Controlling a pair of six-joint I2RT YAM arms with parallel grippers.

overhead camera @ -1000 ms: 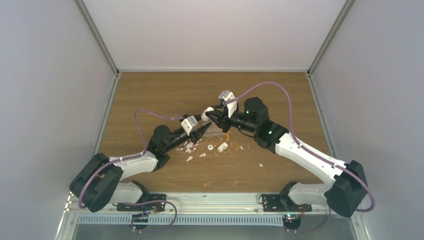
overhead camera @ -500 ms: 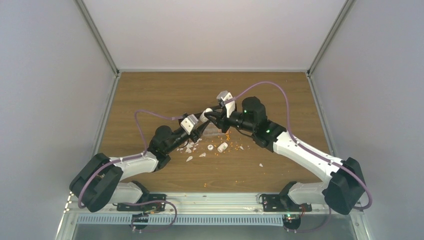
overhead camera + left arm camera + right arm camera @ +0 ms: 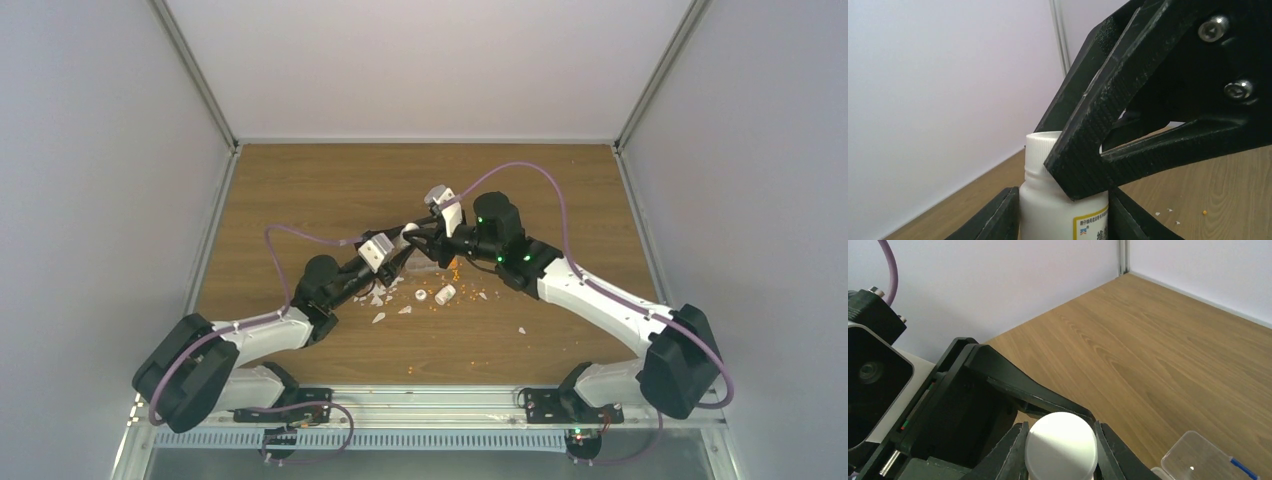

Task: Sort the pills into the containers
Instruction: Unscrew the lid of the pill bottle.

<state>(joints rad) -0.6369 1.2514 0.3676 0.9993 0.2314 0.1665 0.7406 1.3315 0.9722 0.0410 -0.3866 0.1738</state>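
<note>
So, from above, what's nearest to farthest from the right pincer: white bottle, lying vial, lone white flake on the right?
1. white bottle, gripped in the right pincer itself.
2. lying vial, a little nearer the front.
3. lone white flake, farther front and right.

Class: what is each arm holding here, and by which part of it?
Both hold one white bottle: the fingers of the left gripper clamp its body, and those of the right gripper pinch its cap.
</note>
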